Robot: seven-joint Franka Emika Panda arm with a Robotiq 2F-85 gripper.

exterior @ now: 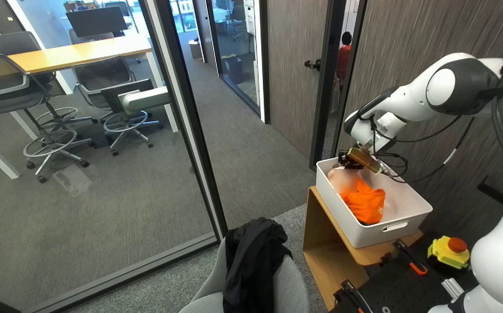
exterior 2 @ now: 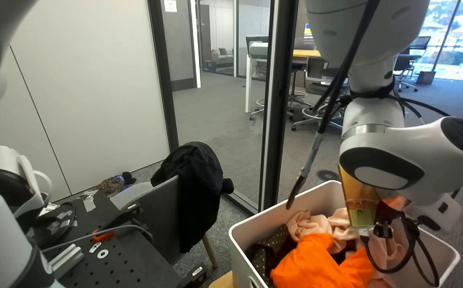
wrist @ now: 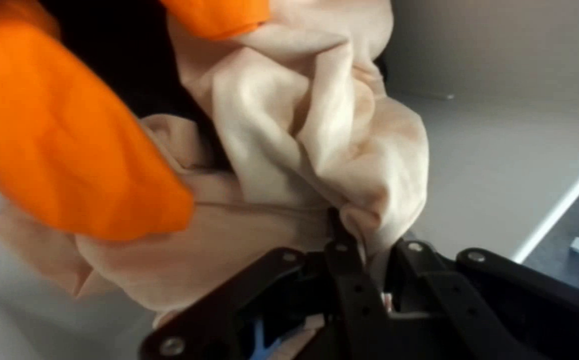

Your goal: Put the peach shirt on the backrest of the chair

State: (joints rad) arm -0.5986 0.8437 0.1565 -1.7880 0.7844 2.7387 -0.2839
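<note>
The peach shirt (wrist: 269, 110) lies crumpled in a white bin, partly beside and under an orange cloth. It also shows in both exterior views (exterior: 335, 174) (exterior 2: 311, 224). My gripper (wrist: 373, 242) reaches down into the bin; its fingers are close together with a fold of the peach shirt pinched between them. In the exterior views the gripper (exterior: 349, 161) (exterior 2: 383, 230) is low at the bin's far end, its fingertips hidden. The grey chair (exterior: 292, 282) (exterior 2: 159, 228) stands beside the bin, a black garment (exterior: 256, 261) draped over its backrest.
The white bin (exterior: 366, 237) (exterior 2: 237, 256) stands on a wooden stand (exterior: 314, 230). The orange cloth (exterior: 366, 202) and a dark dotted cloth (exterior 2: 269, 244) lie in it. A glass partition frame (exterior: 186, 108) rises behind the chair. A yellow emergency stop (exterior: 447, 256) sits near the arm's base.
</note>
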